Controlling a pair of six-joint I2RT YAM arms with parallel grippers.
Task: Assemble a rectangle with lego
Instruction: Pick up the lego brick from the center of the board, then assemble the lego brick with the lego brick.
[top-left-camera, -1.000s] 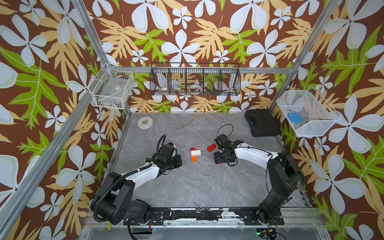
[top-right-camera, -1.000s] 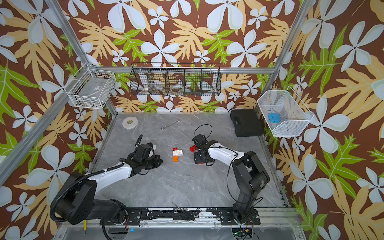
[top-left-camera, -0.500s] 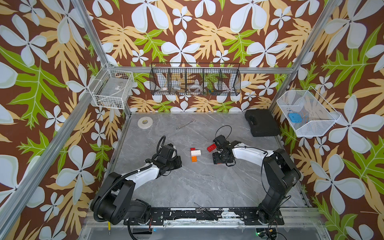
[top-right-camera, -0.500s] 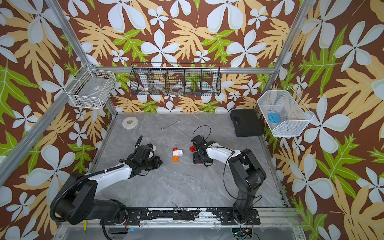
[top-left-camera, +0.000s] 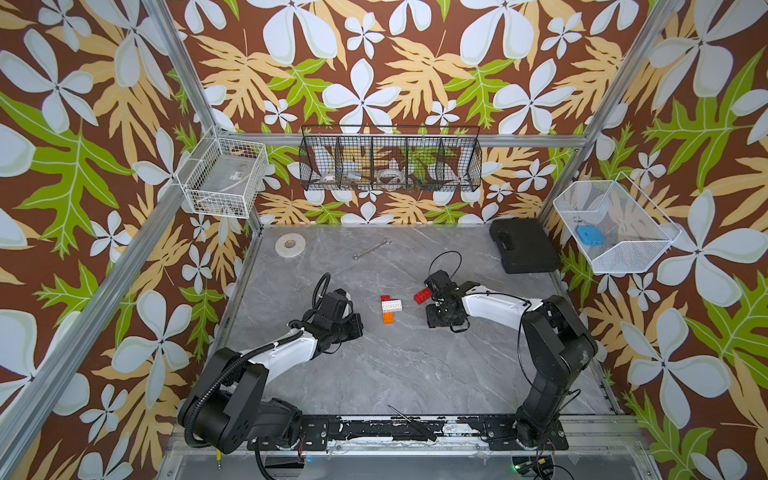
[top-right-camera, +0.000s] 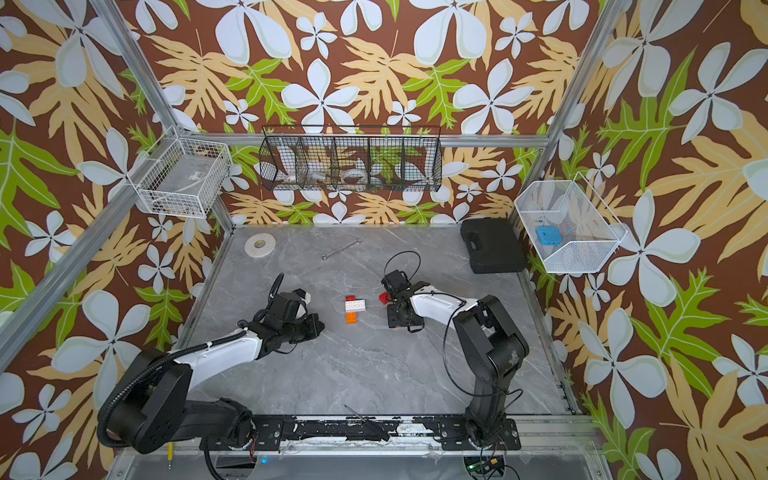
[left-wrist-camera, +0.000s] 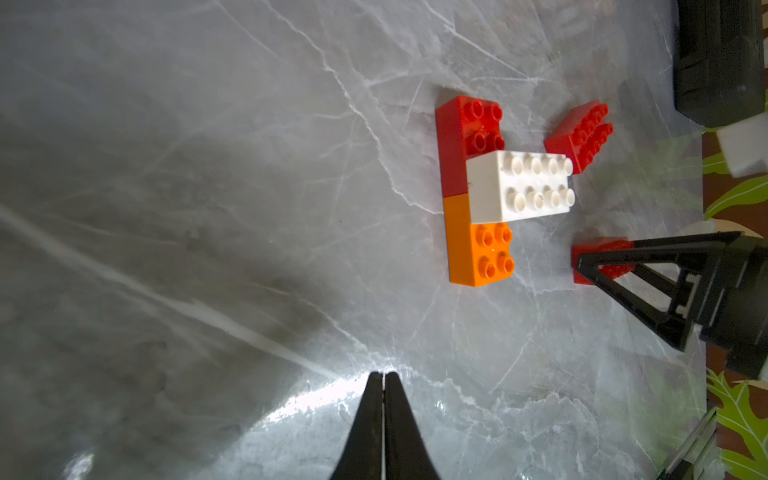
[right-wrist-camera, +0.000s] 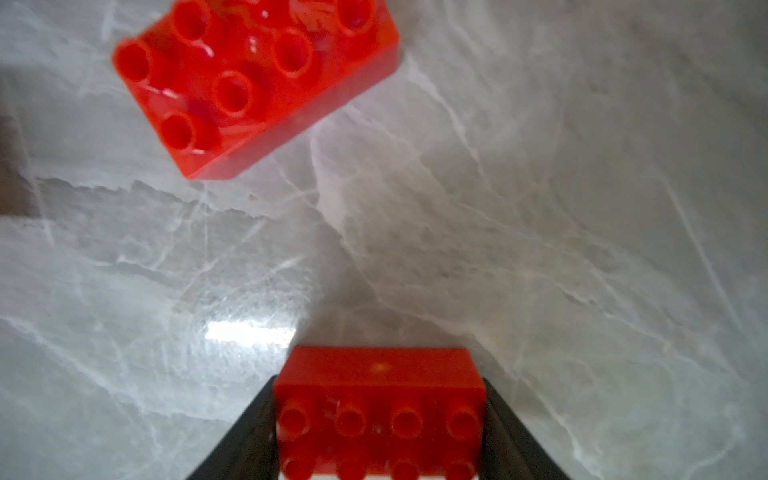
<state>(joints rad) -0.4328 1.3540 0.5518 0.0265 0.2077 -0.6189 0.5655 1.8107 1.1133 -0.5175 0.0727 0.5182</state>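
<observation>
Right gripper (right-wrist-camera: 379, 399) clasps a red brick (right-wrist-camera: 374, 370) by its short ends on the counter (top-left-camera: 374, 374); the joined bricks (top-left-camera: 390, 309) lie to its left.
The brick's long axis spans the jaws; the left gripper (left-wrist-camera: 382, 395), pinched shut and empty, sits about as near on their other side.
</observation>
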